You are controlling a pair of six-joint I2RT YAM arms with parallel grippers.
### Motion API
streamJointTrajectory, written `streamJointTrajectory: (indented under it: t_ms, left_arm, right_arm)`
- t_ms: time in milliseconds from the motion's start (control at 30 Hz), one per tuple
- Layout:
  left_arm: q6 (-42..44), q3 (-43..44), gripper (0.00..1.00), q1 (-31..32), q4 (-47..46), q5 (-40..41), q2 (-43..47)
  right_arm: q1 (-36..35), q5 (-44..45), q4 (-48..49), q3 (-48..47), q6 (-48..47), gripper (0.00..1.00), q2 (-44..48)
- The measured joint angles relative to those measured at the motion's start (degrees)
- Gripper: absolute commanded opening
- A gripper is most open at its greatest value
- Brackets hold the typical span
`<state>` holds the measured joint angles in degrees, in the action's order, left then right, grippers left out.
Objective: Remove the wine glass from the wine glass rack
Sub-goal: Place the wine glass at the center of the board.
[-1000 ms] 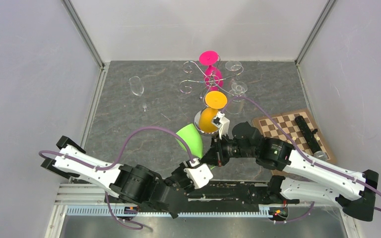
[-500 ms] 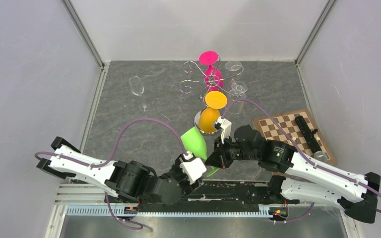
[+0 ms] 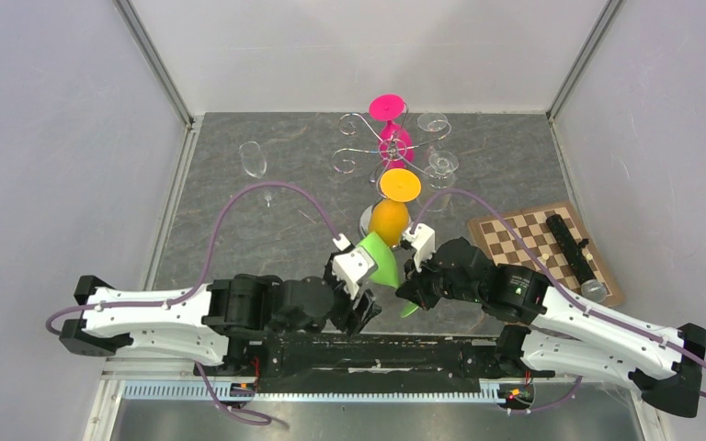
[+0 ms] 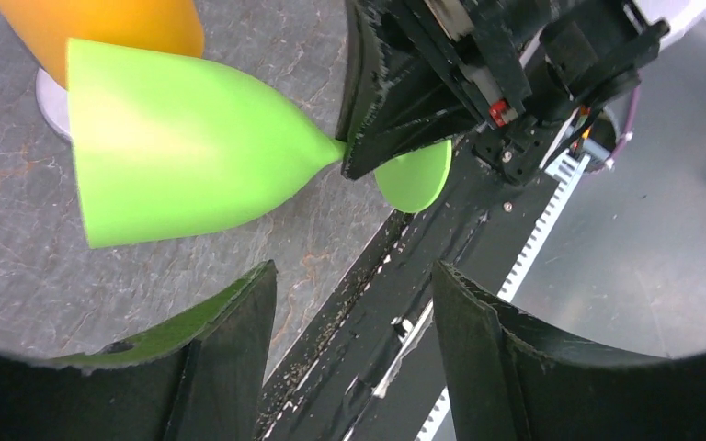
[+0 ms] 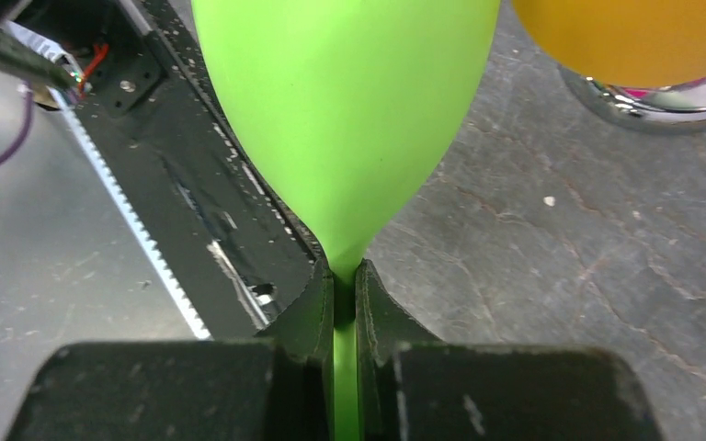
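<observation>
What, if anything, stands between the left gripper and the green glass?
Nothing visible. The left gripper is open, with the bowl of the green glass just ahead and only table between. The right gripper grips the stem; the orange glass sits beyond.

The green wine glass loses its rim to the top edge of the right wrist view, and its stem runs through the pinching right gripper off the bottom edge, foot unseen. From above, the orange glass covers most of the round base of the wine glass rack. The clear glasses by the far edge of the table are too faint to tell hanging from standing.
</observation>
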<state>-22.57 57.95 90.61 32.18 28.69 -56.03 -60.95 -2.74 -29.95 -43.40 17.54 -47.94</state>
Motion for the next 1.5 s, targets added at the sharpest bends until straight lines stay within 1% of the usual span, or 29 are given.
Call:
streamJointTrajectory:
  t_ms: [200,567,833,933,1167,1333,1500]
  left_arm:
    - [-2.6,-1.64,0.69,-9.6,-1.53,-9.29,3.37]
    - [-9.53,-2.19,0.69,-23.8,-2.36,-21.92,6.64]
    - [-15.93,-3.69,0.69,-35.56,-2.25,-29.7,10.03]
    - [-18.62,-5.18,0.69,-39.93,-2.34,-32.59,10.78]
    - [-25.66,-11.63,0.67,-49.96,-3.82,-40.92,12.5]
    - [-29.46,-14.75,0.66,-53.4,-6.05,-45.66,12.81]
    - [-31.85,-16.74,0.66,-54.73,-8.07,-48.81,13.25]
  right_arm:
    - [0.0,2.75,-0.57,0.13,-5.97,0.0,0.0]
    - [0.0,3.13,-0.7,0.15,-16.52,0.0,-0.26]
    - [0.0,3.28,-1.07,0.15,-24.02,0.0,-0.31]
    - [0.0,3.26,-1.38,0.15,-26.56,0.0,-0.33]
    - [0.0,3.19,-1.88,0.15,-31.08,0.0,0.35]
    - [0.0,2.16,-1.86,0.15,-33.59,0.0,1.97]
    - [0.04,0.81,-1.42,0.15,-35.1,0.0,2.51]
